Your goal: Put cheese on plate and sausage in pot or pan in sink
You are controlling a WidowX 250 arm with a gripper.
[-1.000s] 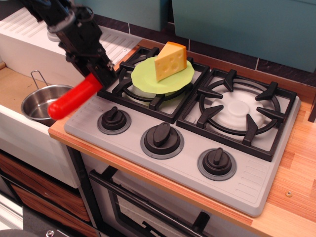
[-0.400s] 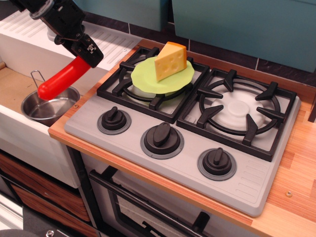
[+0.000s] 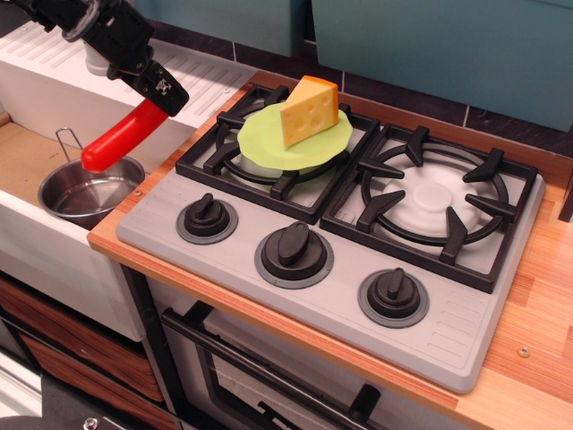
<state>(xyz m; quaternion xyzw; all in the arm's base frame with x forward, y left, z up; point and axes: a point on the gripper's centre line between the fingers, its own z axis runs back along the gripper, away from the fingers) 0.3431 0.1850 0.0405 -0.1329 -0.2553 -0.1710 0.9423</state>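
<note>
Swinging left off the hob, the gripper has carried the sausage out over the sink, and it now sits about as high as a moment ago. Jaws clamped on the sausage's upper end, the red toy slants down-left, its lower tip hanging above the steel pot's far rim. Over on the back-left burner, the cheese stands upright on the green plate, job done there.
</note>
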